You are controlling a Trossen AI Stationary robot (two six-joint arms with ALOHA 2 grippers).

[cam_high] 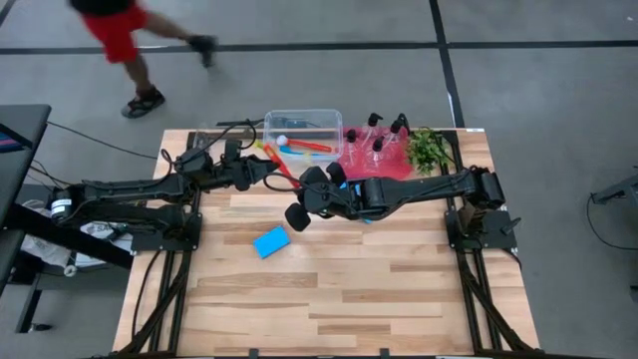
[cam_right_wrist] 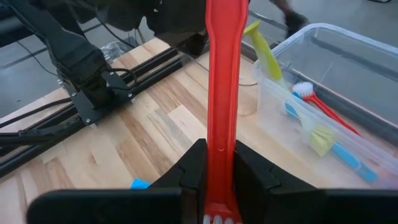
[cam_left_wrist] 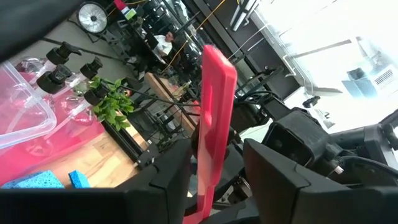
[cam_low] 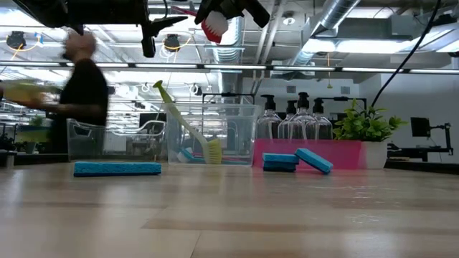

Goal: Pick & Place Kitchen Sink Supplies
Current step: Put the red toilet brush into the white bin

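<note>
Red brush [cam_right_wrist: 221, 93]: gripped at the handle by the right hand [cam_right_wrist: 221, 182], clenched tight on both sides, bristle end nearest the wrist. Held up off the tabletop [cam_high: 399, 289], just above centre in the high view, high at the top of the low view. Far end of the same handle flanked by the left hand [cam_left_wrist: 214, 180], fingers released and standing apart from it on either side.

Beyond, at upper centre of the high view, clear tub [cam_high: 303, 118] with a second red brush [cam_right_wrist: 323, 106], a blue brush [cam_right_wrist: 348, 158] and a yellow-green brush [cam_right_wrist: 264, 53] leaning over its rim. Right of it, red tray [cam_high: 384, 168] carrying pump bottles [cam_high: 377, 135], plant [cam_high: 429, 148] alongside. One blue sponge [cam_high: 270, 241] flat on the boards, lower left of the hands; two more sponges [cam_low: 280, 162] in front of the tray.
</note>
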